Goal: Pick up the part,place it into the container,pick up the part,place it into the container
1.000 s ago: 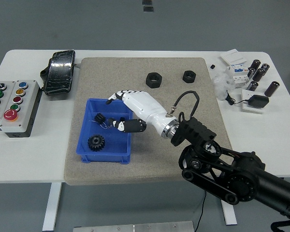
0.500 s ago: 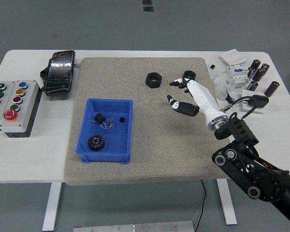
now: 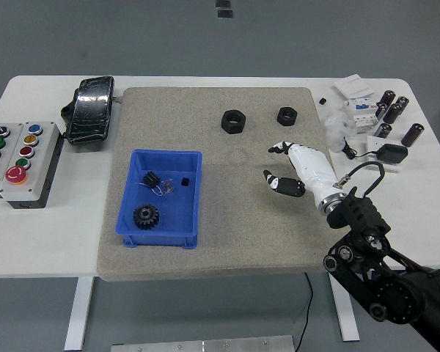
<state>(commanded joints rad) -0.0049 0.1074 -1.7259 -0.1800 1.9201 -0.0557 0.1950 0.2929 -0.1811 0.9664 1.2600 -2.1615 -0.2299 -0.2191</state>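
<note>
1 hand, the right, hovers over the mat with fingers loosely spread, holding nothing.

Right hand hangs over the grey mat, fingers relaxed, holding nothing. Two black nuts on the mat's far part: bigger nut, smaller nut. Blue bin on the mat's left side holds a black gear and small dark parts. Button box at the table's left; black pouch behind it. Clutter of cylinders at far right.
</note>
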